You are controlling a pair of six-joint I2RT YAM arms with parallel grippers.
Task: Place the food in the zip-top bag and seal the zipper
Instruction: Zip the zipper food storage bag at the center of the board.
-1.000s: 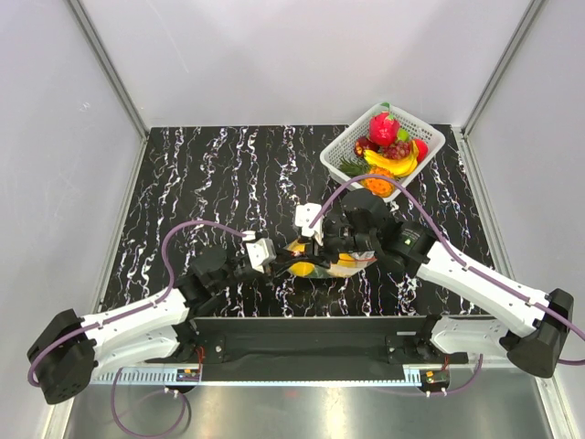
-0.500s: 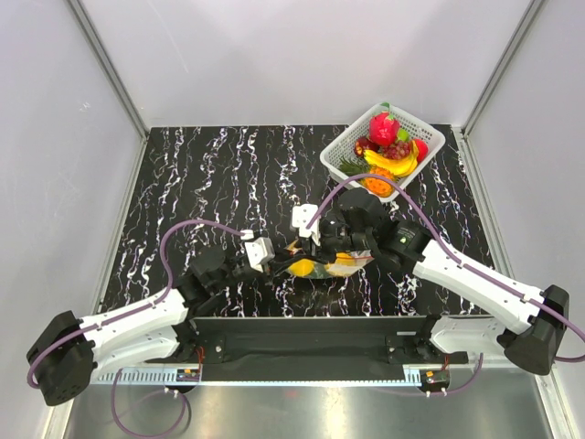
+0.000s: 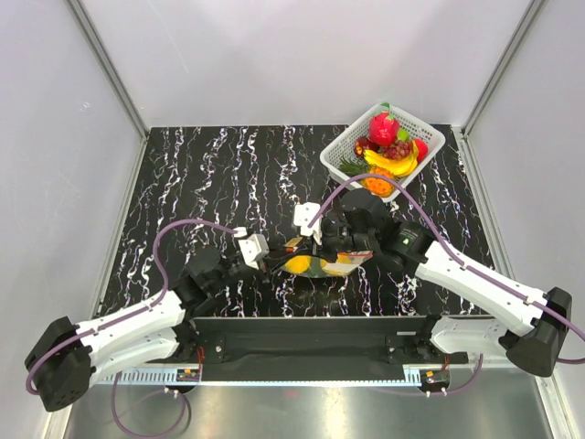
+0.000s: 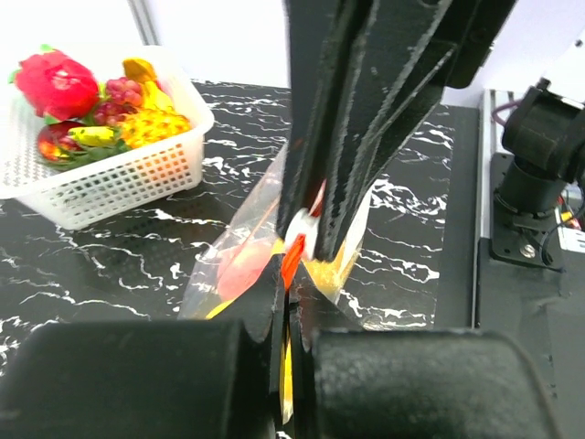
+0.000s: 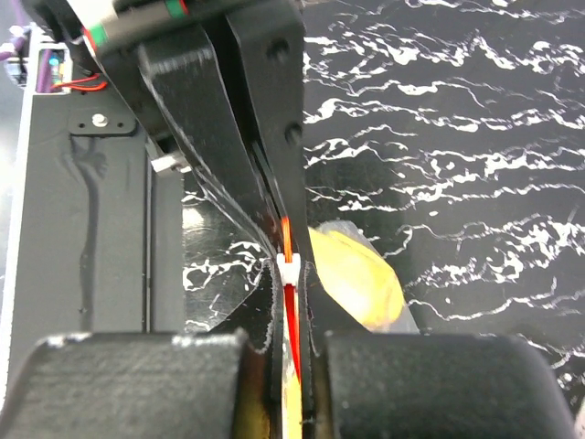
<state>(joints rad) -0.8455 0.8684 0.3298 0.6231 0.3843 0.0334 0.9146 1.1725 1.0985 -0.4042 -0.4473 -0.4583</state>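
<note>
The sealing step looked to be in hand: the clear crinkly plastic zip-top bag (image 3: 340,266), holding glossy yellow and pink toy food (image 4: 239,265), sat at the middle of the black marbled counter's (image 3: 228,174) near edge. The left tool (image 4: 290,297) and right tool (image 5: 291,297) were both clamped shut on its thin red-orange zipper strip (image 5: 286,233). Next, one tool would probably need to slide along the strip while the other anchored it.

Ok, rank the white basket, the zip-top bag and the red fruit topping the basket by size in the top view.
1. white basket
2. zip-top bag, partly covered
3. red fruit
</note>
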